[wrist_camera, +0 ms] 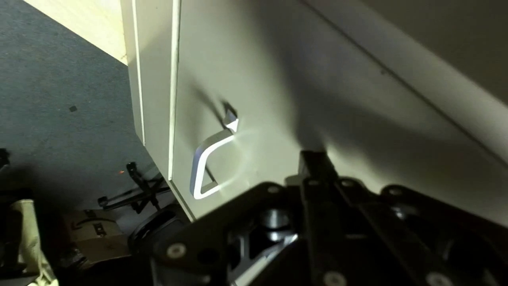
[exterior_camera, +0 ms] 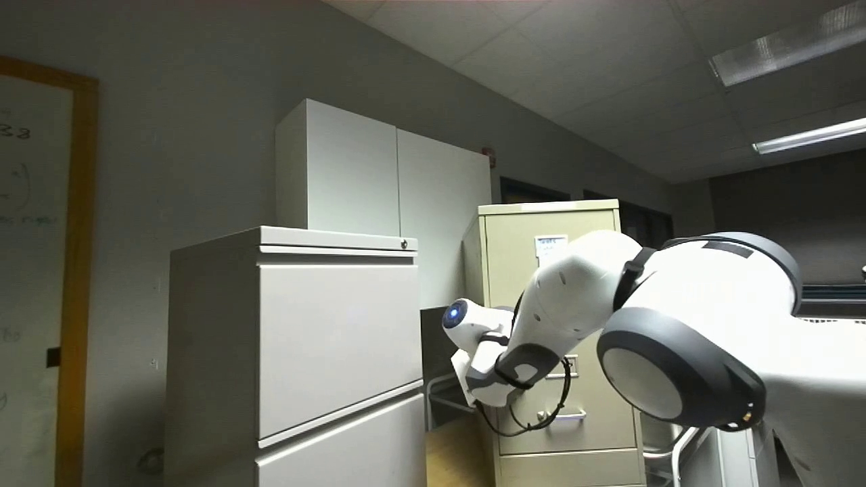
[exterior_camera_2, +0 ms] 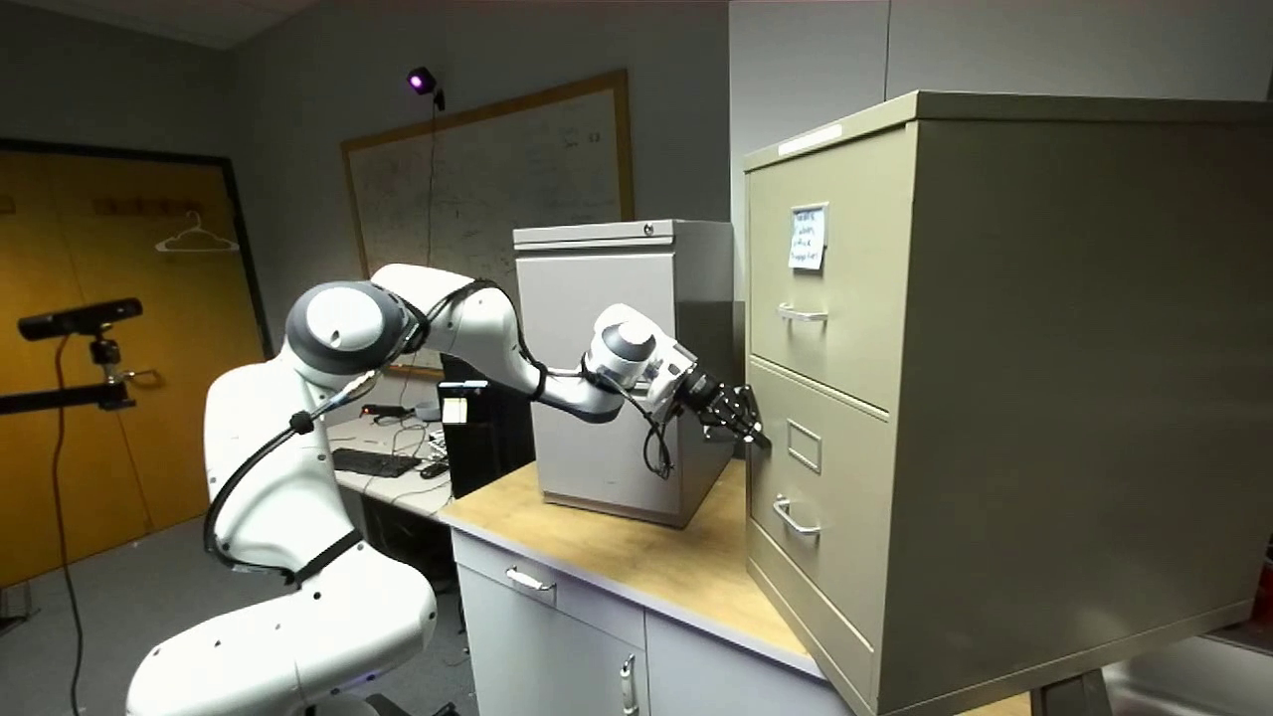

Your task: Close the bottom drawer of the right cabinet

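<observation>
Standing on the counter (exterior_camera_2: 597, 542), just beside a light-grey cabinet (exterior_camera_2: 577, 298), the beige filing cabinet (exterior_camera_2: 1034, 388) shows nearly all its front in an exterior view: the upper drawer (exterior_camera_2: 855, 298) with a handwritten note (exterior_camera_2: 808, 239), and under it the bottom drawer (exterior_camera_2: 845, 497), its front flush with the one above or nearly so. The fingers (wrist_camera: 316, 163) are drawn together and grip nothing. Their tips meet the bottom drawer's face or stop just short of it; which of the two cannot be told. Seen up close in the wrist view, the drawer's handle (wrist_camera: 200, 165) and a small latch (wrist_camera: 232, 120) next to it lie to the side of the tips, apart from them. That same view looks past the cabinet's edge to a blue-grey floor (wrist_camera: 79, 91), a black wheeled base (wrist_camera: 143, 190) and a cardboard box (wrist_camera: 99, 238), the box appearing nowhere else. In an exterior view the white arm (exterior_camera: 703, 284) crosses in front of the filing cabinet and its wrist (exterior_camera: 488, 357) hides the fingers; only there do the ceiling lights (exterior_camera: 808, 136) show, while a white cupboard (exterior_camera: 352, 179) rises behind both cabinets. Only in an exterior view do a wooden door (exterior_camera_2: 189, 398), a coat hanger (exterior_camera_2: 196, 249) and a keyboard (exterior_camera_2: 373, 463) appear.
</observation>
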